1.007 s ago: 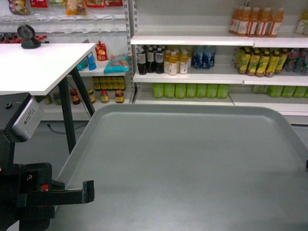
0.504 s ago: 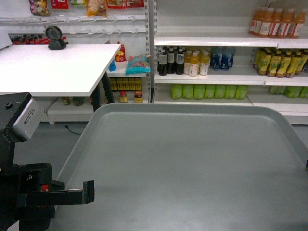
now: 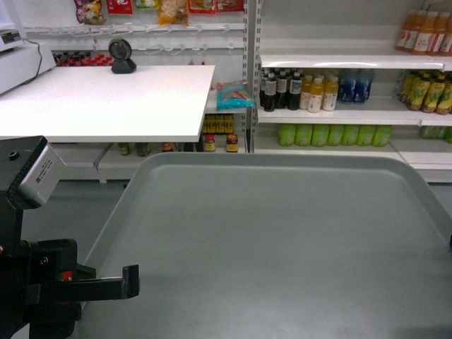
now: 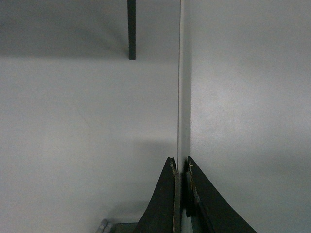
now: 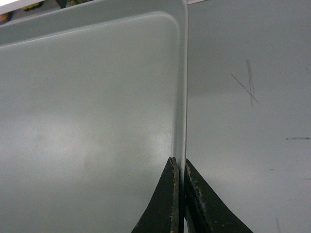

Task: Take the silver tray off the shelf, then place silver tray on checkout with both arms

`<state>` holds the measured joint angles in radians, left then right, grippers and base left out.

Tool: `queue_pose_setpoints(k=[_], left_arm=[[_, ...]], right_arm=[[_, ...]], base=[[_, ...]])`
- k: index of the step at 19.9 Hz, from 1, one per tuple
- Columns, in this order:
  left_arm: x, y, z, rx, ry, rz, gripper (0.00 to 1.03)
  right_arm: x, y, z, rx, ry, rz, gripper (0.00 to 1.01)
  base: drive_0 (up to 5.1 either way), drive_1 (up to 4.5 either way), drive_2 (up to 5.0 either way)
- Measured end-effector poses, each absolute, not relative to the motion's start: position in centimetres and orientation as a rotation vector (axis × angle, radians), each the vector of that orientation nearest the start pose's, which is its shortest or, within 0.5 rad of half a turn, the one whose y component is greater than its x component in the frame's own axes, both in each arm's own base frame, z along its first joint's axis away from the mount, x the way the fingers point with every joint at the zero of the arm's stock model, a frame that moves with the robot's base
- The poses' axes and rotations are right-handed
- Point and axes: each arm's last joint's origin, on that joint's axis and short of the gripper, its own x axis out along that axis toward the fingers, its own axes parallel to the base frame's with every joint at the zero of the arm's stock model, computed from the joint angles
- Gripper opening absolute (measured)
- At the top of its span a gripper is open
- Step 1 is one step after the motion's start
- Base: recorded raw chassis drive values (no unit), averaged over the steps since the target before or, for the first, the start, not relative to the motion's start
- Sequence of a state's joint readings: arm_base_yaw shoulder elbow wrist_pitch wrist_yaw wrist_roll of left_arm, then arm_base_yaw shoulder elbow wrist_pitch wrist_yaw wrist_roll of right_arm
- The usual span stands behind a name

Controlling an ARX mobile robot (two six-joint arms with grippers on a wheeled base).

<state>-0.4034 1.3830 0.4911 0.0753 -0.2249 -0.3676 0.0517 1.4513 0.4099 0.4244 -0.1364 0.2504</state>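
Left gripper (image 4: 180, 179) and right gripper (image 5: 179, 177) each pinch opposite rims of the silver tray (image 3: 275, 247), near the checkout (image 3: 106, 102).

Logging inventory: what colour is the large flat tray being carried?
Matte grey-green, plain large flat tray; head view shows it best.

A black, boxy left arm (image 3: 32, 282) is seen, fitted with a grey block (image 3: 39, 173), a small red mark and thin black fingers (image 4: 165, 204), scuffed pale along their inner edges.
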Motion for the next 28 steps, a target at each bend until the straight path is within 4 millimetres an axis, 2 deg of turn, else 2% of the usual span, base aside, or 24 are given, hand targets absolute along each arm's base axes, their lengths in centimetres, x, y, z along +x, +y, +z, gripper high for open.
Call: queue_pose_setpoints(k=[25, 28], left_arm=[[22.04, -8.70, 13.96, -0.094, 0.796, -0.022, 0.03], [22.06, -8.66, 13.97, -0.094, 0.795, -0.019, 0.03]], right_arm=[[24.20, 1.65, 12.84, 0.268, 0.640, 0.103, 0.03], [24.22, 1.68, 12.87, 0.268, 0.637, 0.105, 0.03]], base=[[-5.1, 2.40, 2.4], [0.0, 0.00, 0.0]])
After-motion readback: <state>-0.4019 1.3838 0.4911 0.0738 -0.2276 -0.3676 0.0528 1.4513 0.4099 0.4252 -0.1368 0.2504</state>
